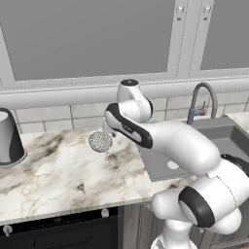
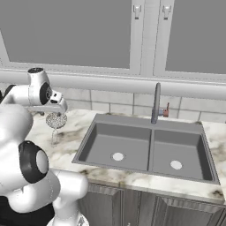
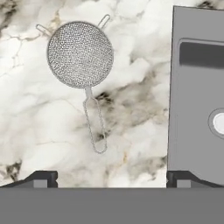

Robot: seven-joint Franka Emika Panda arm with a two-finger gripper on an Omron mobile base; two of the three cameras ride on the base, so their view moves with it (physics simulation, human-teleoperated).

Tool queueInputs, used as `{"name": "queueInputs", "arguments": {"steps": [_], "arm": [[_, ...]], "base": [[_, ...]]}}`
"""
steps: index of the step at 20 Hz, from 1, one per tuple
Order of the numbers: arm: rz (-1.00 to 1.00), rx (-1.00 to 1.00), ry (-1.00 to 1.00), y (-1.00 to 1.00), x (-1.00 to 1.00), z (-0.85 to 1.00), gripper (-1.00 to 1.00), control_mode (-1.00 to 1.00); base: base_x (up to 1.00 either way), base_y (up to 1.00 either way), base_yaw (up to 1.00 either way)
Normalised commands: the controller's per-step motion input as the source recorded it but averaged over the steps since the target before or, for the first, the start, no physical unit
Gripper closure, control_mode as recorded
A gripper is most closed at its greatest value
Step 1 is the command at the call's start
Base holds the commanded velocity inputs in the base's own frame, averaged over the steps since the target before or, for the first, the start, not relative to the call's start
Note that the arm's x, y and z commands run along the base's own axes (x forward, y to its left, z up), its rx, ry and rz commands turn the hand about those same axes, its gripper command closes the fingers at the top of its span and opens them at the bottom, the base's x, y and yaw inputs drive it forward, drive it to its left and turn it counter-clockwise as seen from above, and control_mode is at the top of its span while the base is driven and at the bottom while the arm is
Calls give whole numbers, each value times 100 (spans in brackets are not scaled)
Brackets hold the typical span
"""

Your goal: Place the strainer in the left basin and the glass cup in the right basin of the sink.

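The strainer [image 3: 80,54] lies on the marble counter, a round silvery mesh bowl with its thin wire handle [image 3: 95,127] pointing back toward my hand. My gripper [image 3: 111,179] hovers above it, open, with nothing between the fingertips [image 3: 41,179]. From the base views the strainer [image 1: 100,141] [image 2: 56,120] sits just left of the sink [image 2: 145,128], directly under the gripper [image 2: 58,107]. The left basin [image 2: 103,145] and the right basin [image 2: 190,152] are both bare dark grey recesses with pale drains. The glass cup is out of view.
A large grey cylinder with a black base [image 1: 8,138] stands at the counter's far left. The curved faucet [image 2: 156,103] rises behind the sink divider. The sink's left rim [image 3: 175,87] runs close to the strainer.
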Motion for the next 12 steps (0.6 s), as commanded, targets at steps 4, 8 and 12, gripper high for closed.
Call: {"name": "queueInputs", "arguments": {"steps": [4,8,12], "arm": [[2,-1,11,49,9,-47,-100,-100],[3,-3,11,34,8,-29,-100,-100],[0,-1,0,8,16,-12,-100,-100]], "base": [[0,0,0],[0,0,0],[0,0,0]]}}
